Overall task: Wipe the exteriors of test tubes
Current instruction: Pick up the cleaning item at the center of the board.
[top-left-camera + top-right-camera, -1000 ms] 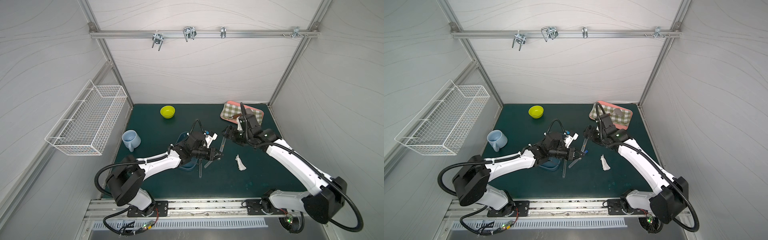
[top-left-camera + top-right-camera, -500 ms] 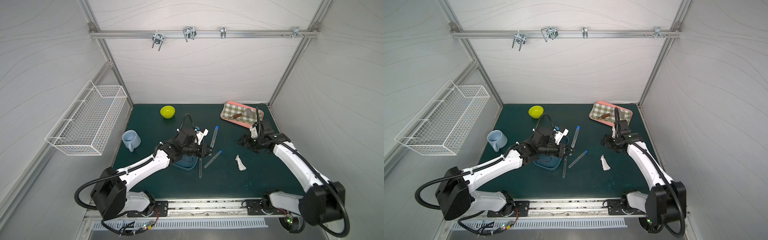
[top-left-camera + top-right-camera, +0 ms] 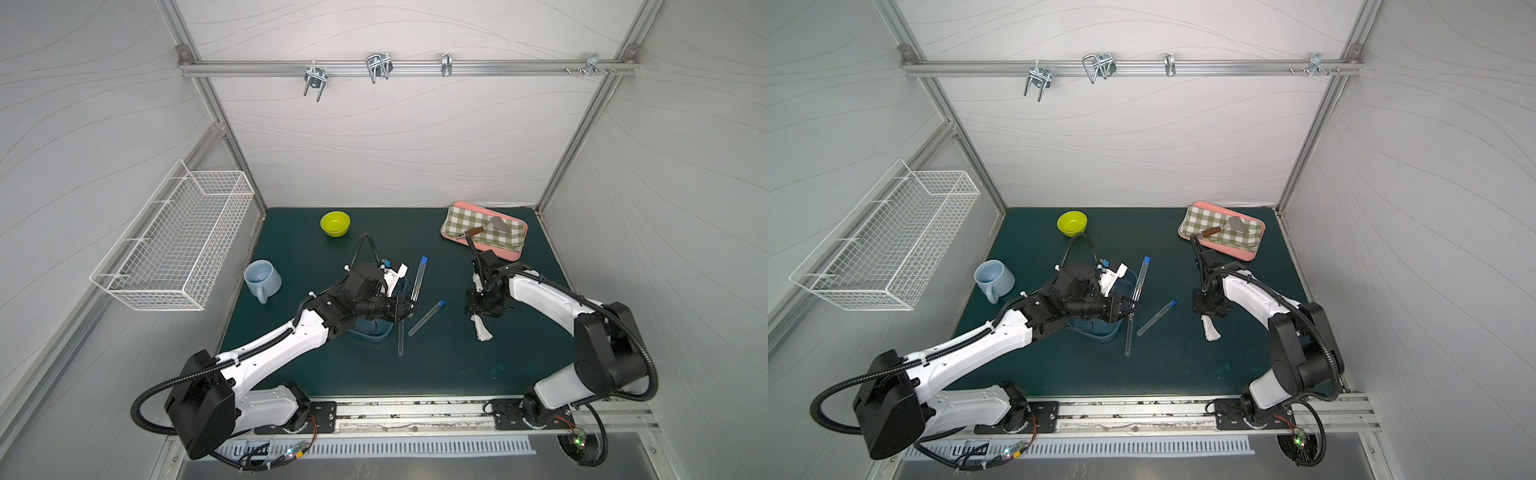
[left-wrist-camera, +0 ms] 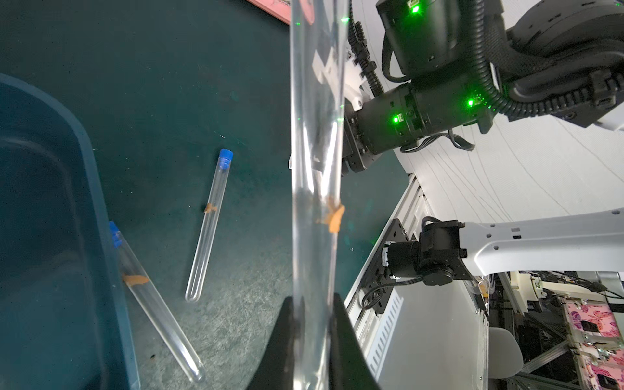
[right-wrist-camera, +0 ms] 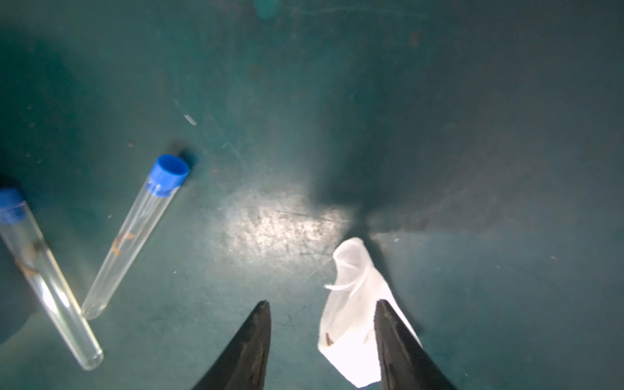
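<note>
My left gripper (image 3: pixel 409 309) is shut on the round end of a clear test tube (image 3: pixel 419 278), which points its blue cap toward the back. That tube (image 4: pixel 315 169) carries an orange mark (image 4: pixel 334 219). A second test tube (image 3: pixel 427 318) lies on the green mat, and a third (image 3: pixel 400 338) lies against the blue bin (image 3: pixel 370 328); both show in the left wrist view (image 4: pixel 207 226) (image 4: pixel 155 304). My right gripper (image 5: pixel 322 324) is open, low over a crumpled white wipe (image 5: pixel 354 304) that lies between its fingers, close to one of them. In both top views the wipe (image 3: pixel 1209 328) sticks out below that gripper (image 3: pixel 1208 309).
A yellow-green bowl (image 3: pixel 335 223) stands at the back, a pale blue mug (image 3: pixel 262 278) at the left. A pink tray (image 3: pixel 484 249) with a checked cloth and a scraper sits at the back right. A white wire basket (image 3: pixel 174 237) hangs on the left wall.
My right arm has left the held tube, swung right and come down over the white wipe, its jaws narrowing. My left arm has shifted a little and still holds its tube.
</note>
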Controlling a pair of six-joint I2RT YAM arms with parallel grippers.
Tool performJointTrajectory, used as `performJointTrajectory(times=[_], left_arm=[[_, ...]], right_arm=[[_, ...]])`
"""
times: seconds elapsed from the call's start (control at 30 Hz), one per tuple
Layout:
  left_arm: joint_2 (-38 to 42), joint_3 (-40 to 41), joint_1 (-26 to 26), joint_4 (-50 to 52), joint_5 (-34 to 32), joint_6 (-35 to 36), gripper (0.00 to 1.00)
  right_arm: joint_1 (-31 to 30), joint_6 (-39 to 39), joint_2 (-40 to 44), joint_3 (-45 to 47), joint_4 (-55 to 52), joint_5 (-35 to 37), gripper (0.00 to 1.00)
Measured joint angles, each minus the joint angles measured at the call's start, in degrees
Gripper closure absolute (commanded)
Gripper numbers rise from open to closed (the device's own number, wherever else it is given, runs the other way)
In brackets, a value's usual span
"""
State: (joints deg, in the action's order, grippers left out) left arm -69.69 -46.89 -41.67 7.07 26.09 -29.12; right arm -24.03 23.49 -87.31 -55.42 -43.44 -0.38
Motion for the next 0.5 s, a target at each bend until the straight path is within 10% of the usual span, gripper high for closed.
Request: performJointTrajectory(times=[0.13, 0.33, 0.5], left_arm=[[-0.4, 0.0, 0.4, -0.1, 0.3, 0.0, 0.95], [-1.3, 0.0, 0.7, -0.7, 1.0, -0.1, 0.95], [-1.3, 0.0, 0.9, -1.5, 1.9, -0.2, 0.95]], right_arm=[[0.0, -1.2, -1.8, -1.5, -2.0, 1.4, 0.71], [-0.7, -2.1, -3.5, -3.7, -5.3, 1.8, 0.6], [-1.7, -2.6, -3.7, -4.3, -7.5, 2.6, 0.89]])
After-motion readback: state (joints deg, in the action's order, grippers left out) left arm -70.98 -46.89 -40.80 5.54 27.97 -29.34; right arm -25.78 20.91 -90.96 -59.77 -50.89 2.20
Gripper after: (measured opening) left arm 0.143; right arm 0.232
